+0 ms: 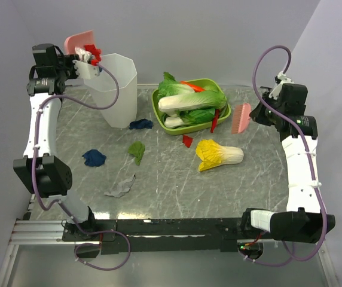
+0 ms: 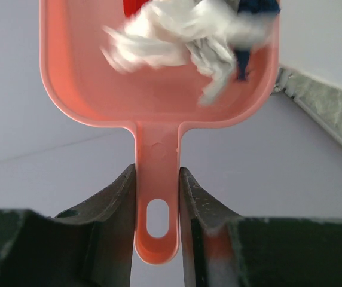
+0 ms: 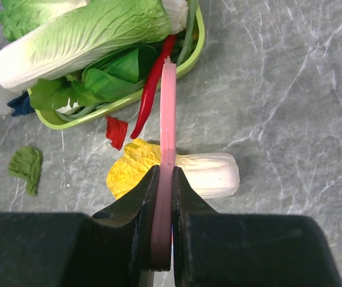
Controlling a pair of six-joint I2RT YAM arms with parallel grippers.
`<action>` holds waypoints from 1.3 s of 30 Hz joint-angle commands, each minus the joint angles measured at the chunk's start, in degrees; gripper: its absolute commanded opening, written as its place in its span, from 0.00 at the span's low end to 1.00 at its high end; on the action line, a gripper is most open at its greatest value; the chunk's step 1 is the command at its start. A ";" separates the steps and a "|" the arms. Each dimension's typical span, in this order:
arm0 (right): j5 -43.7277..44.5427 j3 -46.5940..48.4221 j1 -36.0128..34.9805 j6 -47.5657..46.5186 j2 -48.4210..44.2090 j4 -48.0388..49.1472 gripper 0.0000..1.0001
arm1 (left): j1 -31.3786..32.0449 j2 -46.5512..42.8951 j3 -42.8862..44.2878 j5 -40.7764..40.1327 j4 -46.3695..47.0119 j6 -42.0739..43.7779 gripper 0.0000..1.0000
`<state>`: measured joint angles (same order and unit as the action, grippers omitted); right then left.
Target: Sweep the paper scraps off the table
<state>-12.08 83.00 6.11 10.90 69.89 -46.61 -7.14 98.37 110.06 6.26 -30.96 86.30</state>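
My left gripper point(image 1: 75, 60) point(image 2: 157, 173) is shut on the handle of a pink dustpan point(image 1: 77, 42) point(image 2: 159, 89), held high and tipped at the rim of a translucent white bin point(image 1: 120, 89). White, red and dark blue paper scraps point(image 2: 177, 36) lie blurred in the pan. On the table point(image 1: 249, 179) lie more scraps: dark blue point(image 1: 140, 124) point(image 3: 20, 104), green point(image 1: 137, 150) point(image 3: 27, 167), blue point(image 1: 94, 158), white-grey point(image 1: 121, 187) and red point(image 1: 187, 141) point(image 3: 116, 131). At the right, my right gripper point(image 1: 256, 113) point(image 3: 164, 173) is shut on a pink brush point(image 1: 241, 118) point(image 3: 168, 107), held above the table.
A green oval tray point(image 1: 156, 106) with toy cabbages stands at the back centre, a red chilli pepper point(image 1: 217, 119) hanging over its right rim. A yellow-and-white toy cabbage point(image 1: 217, 154) lies on the table just below the brush. Metal rails run along the near edge.
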 commanded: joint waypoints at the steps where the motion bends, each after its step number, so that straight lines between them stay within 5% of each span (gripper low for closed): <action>1: -1.28 -0.03 0.92 1.32 -2.48 2.40 0.00 | 0.02 -6.42 -5.80 1.03 10.63 10.37 0.01; 4: -1.46 -0.30 1.27 1.50 -2.74 2.40 0.00 | 0.02 -9.15 -12.49 3.58 20.22 12.75 0.01; 16: -2.69 -0.82 2.33 2.37 -2.56 2.40 0.00 | 0.46 -11.88 -17.95 4.20 28.47 8.63 0.01; 20: -3.22 -0.82 2.42 2.29 -2.21 2.49 0.00 | 1.59 -12.49 -16.90 3.06 32.78 -3.27 0.01; 29: -5.41 1.46 2.07 -0.08 -0.72 2.23 0.00 | 9.57 -17.94 -9.24 5.94 16.20 -40.04 0.01; 35: -2.79 6.11 -3.02 -5.08 1.83 2.40 0.00 | 19.61 -27.16 -20.13 13.23 7.33 -47.09 0.01; 39: 1.26 7.00 -17.23 -18.42 1.04 3.89 0.00 | 23.57 -32.00 -26.11 22.55 -1.90 -51.22 0.01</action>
<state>-13.28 86.50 -0.47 4.67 72.20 -46.19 14.11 69.32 88.42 19.05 -22.39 43.72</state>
